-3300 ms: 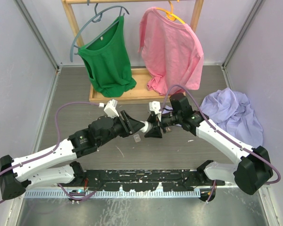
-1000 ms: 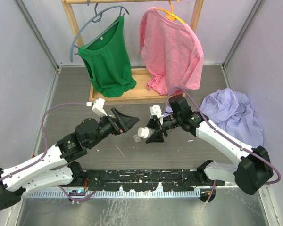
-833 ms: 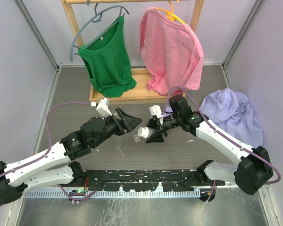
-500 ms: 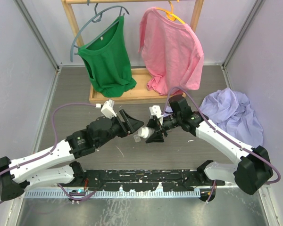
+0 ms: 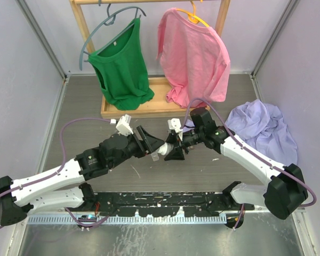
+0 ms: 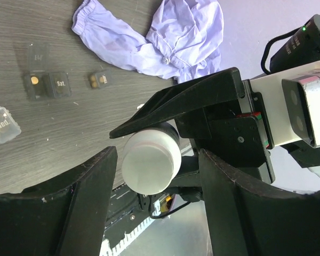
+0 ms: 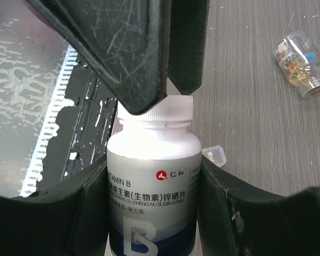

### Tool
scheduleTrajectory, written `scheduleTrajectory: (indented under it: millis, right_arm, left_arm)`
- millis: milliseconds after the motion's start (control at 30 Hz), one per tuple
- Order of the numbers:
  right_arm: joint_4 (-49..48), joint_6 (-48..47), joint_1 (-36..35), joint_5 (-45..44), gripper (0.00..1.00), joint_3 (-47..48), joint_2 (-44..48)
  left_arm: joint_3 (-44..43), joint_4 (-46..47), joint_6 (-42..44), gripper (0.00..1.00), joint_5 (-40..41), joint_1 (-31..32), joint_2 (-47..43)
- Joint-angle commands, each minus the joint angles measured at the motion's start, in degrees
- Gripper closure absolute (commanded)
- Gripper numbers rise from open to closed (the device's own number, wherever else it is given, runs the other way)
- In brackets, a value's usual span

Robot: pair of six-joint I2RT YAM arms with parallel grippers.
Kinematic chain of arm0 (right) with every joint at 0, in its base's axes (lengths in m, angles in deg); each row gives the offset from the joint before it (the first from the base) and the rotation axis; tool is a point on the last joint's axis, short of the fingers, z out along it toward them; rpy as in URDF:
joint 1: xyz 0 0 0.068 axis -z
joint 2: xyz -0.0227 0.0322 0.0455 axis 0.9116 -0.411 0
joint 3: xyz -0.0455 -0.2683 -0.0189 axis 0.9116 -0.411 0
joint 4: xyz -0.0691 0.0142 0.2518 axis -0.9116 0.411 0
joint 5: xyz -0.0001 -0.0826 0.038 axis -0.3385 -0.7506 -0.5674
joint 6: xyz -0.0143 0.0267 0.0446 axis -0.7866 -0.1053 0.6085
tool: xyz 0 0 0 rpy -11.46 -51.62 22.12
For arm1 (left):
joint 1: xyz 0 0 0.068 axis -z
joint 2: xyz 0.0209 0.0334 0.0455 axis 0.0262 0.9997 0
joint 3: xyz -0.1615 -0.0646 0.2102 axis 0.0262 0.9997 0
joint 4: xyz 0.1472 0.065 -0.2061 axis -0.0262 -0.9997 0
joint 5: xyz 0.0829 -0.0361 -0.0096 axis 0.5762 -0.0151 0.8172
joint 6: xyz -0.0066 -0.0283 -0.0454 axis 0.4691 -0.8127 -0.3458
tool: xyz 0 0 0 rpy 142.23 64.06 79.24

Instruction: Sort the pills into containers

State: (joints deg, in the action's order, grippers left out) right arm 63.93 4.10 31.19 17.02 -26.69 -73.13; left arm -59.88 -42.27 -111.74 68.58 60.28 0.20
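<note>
White plastic fills the hold of the right gripper (image 7: 153, 160). It is a pill bottle (image 7: 153, 181) labelled Vitamin B, clamped by its body with a black finger pressed to each side and the jaws part-way closed. The bottle's cap (image 6: 151, 162) points straight at the left gripper (image 6: 159, 154), whose fingers stand one on each side of it, roughly half closed. The left wrist view shows a sliver of space on each side, so they are not actually squeezing the cap.

Just past the right gripper's right-hand finger, a small clear tub (image 7: 214, 154) lies on the grey table (image 7: 256, 133). Farther ahead and to the right of that gripper, a clear vial (image 7: 301, 68) lies on its side with yellowish bits inside.

Out beyond the left gripper, three dark tubs (image 6: 47, 85) sit touching, one marked "Sat.". A lone dark tub (image 6: 100, 80) sits near them. Farthest off is a crumpled lilac cloth (image 6: 165, 37).
</note>
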Motion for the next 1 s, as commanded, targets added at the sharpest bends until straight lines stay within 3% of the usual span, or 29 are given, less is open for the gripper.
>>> scheduleTrajectory:
  millis: [0, 500, 767, 967]
  right_arm:
    - [-2.9, 0.9, 0.0, -0.1, 0.99, 2.0, 0.4]
    - [-3.0, 1.3, 0.0, 0.1, 0.99, 2.0, 0.6]
    - [-3.1, 1.3, 0.1, 0.1, 0.99, 2.0, 0.5]
    - [-3.1, 1.4, 0.1, 0.2, 0.99, 2.0, 0.6]
  left_arm:
    - [-1.0, 0.2, -0.5, 0.36, 0.8, 0.4, -0.3]
    - [-0.9, 1.4, 0.4, 0.37, -1.5, 0.4, 1.1]
    - [-0.3, 2.4, 0.5, 0.47, -2.1, 0.4, 1.4]
    - [-0.1, 3.4, 2.1, 0.63, -3.4, 0.4, 1.8]
